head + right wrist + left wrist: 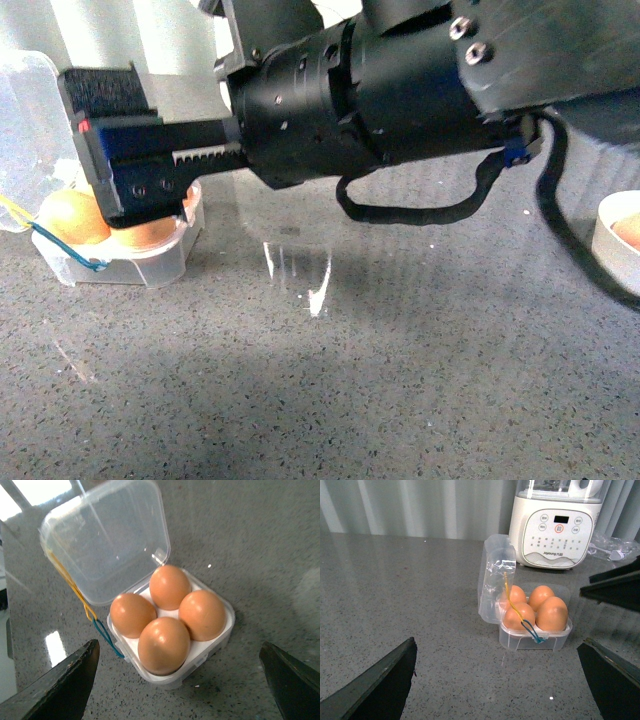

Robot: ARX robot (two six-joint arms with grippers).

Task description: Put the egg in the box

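The clear box (227,625) stands on the grey counter with its lid (107,540) swung open. Every hollow holds a brown egg; the egg (164,645) nearest my right gripper sits upright in its hollow. My right gripper (180,680) is open and empty, just above and beside the box, touching nothing. In the front view it (90,140) hangs over the box (150,265) at far left. My left gripper (502,680) is open and empty, a short way back from the box (530,640), which shows several eggs (551,614). A yellow and blue band (522,622) hangs from the box.
A white kitchen appliance (557,525) stands behind the box, by a crumpled clear wrapper (612,547). A round white bowl (607,235) with an egg is at the front view's right edge. The right arm (400,80) spans the upper front view. A grey curtain backs the counter.
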